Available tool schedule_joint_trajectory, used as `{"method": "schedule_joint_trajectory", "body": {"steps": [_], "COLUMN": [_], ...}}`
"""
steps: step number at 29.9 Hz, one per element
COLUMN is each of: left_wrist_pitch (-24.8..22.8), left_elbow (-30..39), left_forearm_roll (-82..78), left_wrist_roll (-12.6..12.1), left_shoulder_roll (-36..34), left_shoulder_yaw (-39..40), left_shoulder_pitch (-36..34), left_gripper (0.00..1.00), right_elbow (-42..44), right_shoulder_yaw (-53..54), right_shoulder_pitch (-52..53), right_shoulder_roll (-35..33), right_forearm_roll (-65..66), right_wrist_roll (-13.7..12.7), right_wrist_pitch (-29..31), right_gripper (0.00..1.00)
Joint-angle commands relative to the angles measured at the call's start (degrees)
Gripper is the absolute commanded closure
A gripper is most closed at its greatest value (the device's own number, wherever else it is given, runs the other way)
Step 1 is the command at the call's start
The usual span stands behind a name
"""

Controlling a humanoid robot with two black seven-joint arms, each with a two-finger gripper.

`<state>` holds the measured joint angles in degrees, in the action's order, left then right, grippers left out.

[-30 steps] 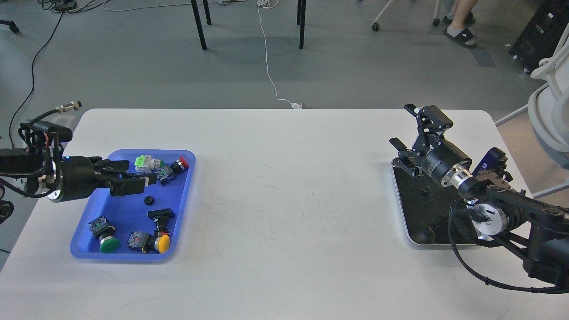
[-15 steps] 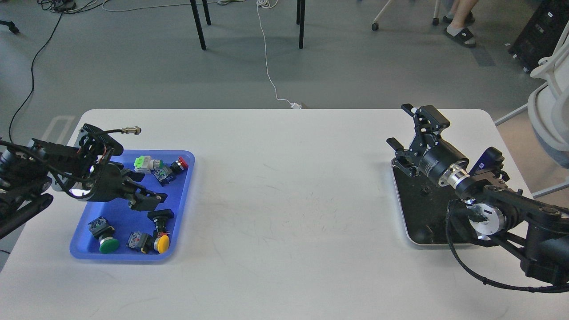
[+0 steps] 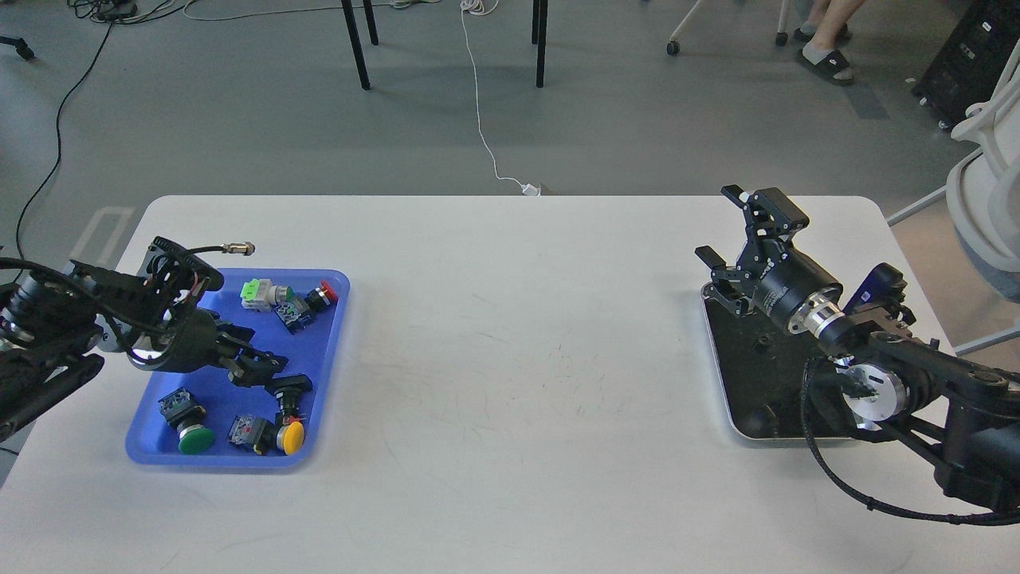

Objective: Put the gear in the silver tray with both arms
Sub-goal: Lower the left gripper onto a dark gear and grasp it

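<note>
The silver tray (image 3: 722, 383) lies at the table's right side, with a dark reflective bottom. One small black gear (image 3: 763, 343) lies in it. My right gripper (image 3: 729, 235) is open and empty, held above the tray's far left corner. My left gripper (image 3: 261, 367) reaches down into the blue tray (image 3: 215, 461) at the left, near its middle. It covers the spot where a second small black gear lay, so that gear is hidden. The left fingers look dark and fairly wide apart, and I cannot tell whether they hold anything.
The blue tray holds several push buttons: a green one (image 3: 194, 438), a yellow one (image 3: 292, 435), a red one (image 3: 323, 293) and a green-white block (image 3: 255, 293). A black button part (image 3: 292, 386) sits right beside my left gripper. An office chair (image 3: 988, 191) stands at the far right.
My left arm swung in over the blue tray and lowered its gripper onto the spot where the small black gear lay. My right gripper stayed nearly still over the silver tray.
</note>
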<state>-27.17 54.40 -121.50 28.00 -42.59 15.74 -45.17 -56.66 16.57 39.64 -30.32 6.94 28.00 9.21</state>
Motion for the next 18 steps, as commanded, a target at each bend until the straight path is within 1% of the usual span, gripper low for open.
{"method": "schedule_joint_trajectory", "body": {"steps": [1, 8, 18], "left_wrist_pitch": [0.01, -0.08, -0.08], "left_elbow": [-0.26, -0.44, -0.53], "left_forearm_roll": [-0.06, 0.12, 0.21], "left_wrist_roll": [0.0, 0.0, 0.0], "left_shoulder_roll": [0.05, 0.22, 1.19], "left_shoulder_yaw": [-0.1, -0.1, -0.1], "left_shoulder_pitch": [-0.01, 0.08, 0.25], "left_gripper": [0.32, 0.37, 0.37], "right_elbow": [-0.03, 0.06, -0.03], "right_shoulder_yaw": [-0.05, -0.05, -0.05], "right_shoulder_pitch": [-0.01, -0.09, -0.09], "right_shoulder_roll": [0.0, -0.26, -0.44], "right_forearm_roll": [0.0, 0.0, 0.0], "right_wrist_roll": [0.0, 0.0, 0.0], "right_wrist_pitch": [0.02, 0.02, 0.02], "right_gripper": [0.03, 0.03, 0.03]}}
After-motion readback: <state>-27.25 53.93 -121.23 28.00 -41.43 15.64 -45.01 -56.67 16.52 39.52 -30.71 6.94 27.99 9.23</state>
